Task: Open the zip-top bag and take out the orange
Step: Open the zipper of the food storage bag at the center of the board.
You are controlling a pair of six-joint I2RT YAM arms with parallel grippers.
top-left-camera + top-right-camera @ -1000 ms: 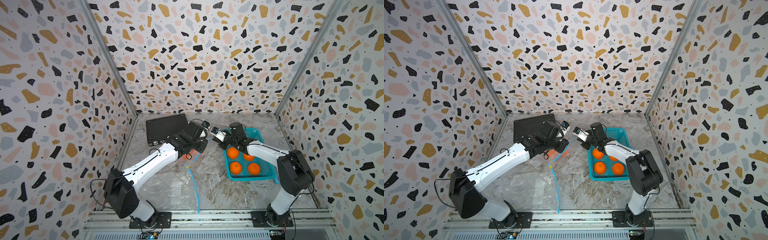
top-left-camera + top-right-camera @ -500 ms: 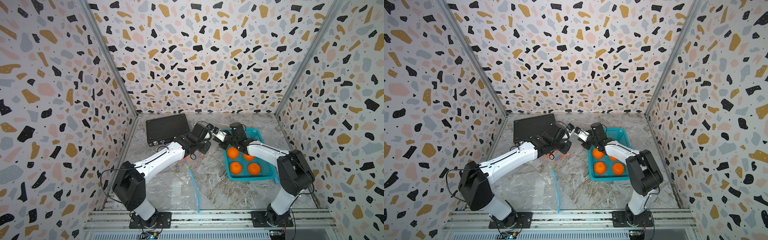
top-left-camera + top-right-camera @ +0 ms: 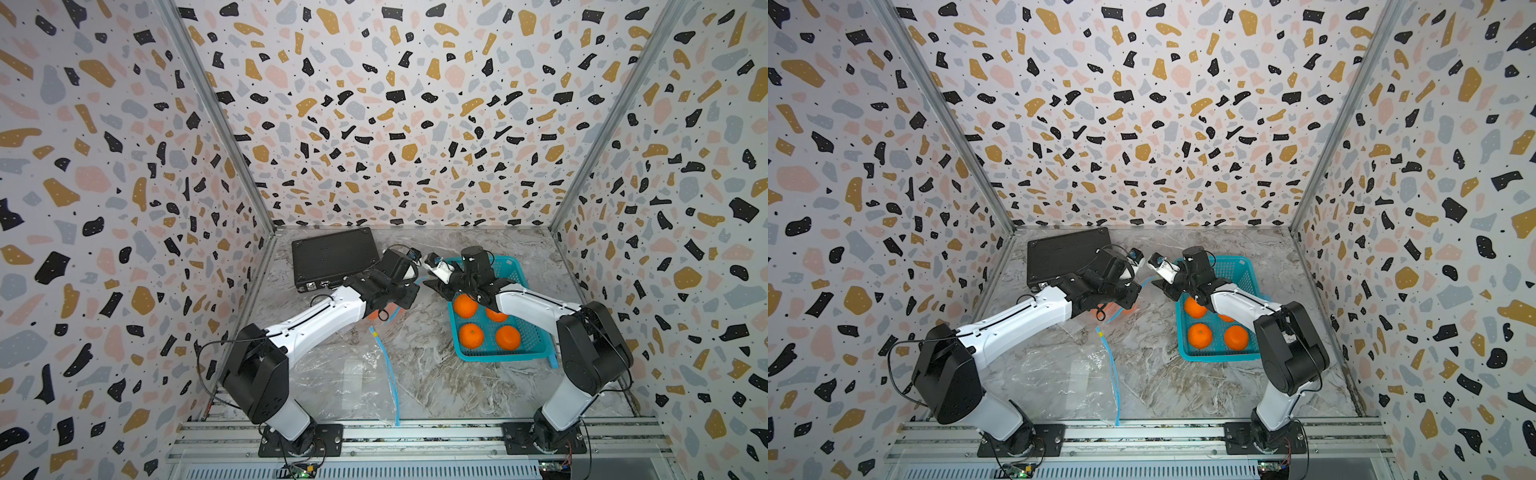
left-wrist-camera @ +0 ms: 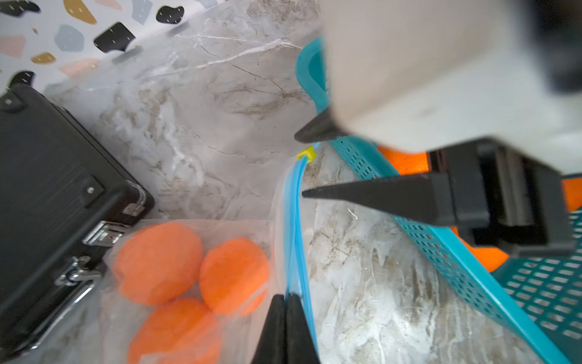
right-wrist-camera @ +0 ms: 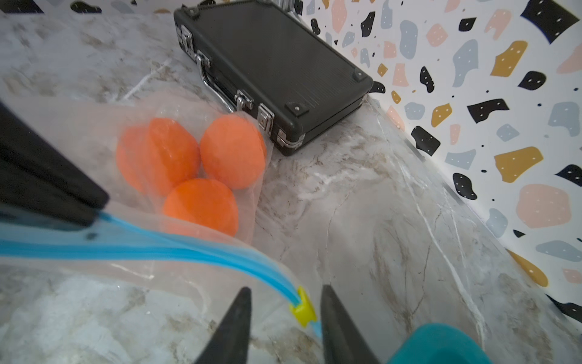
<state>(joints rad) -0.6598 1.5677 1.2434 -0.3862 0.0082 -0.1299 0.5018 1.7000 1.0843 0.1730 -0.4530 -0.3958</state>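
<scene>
In both top views the zip-top bag (image 3: 349, 374) (image 3: 1059, 370) lies on the bench (image 3: 436, 374), partly under my left arm (image 3: 316, 324). Left wrist: my left pincer (image 4: 285, 297) pinches its blue zip strip (image 4: 294, 220), with the oranges (image 4: 157, 261) inside. Right wrist: my right pincer (image 5: 286, 287) is spread around the yellow slider (image 5: 303, 310).

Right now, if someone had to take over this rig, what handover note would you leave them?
Left gripper: jaws shut on the blue zip strip of the zip-top bag.
Right gripper: jaws open, straddling the yellow slider at the strip's end, not gripping it.
The bag lies between the black case and the teal basket, with at least three oranges inside it.
Four more oranges sit in the basket.
Done: bag edge pinched. I cannot tell how far the zip is parted.
Left: open the mouth and take out an orange.
</scene>
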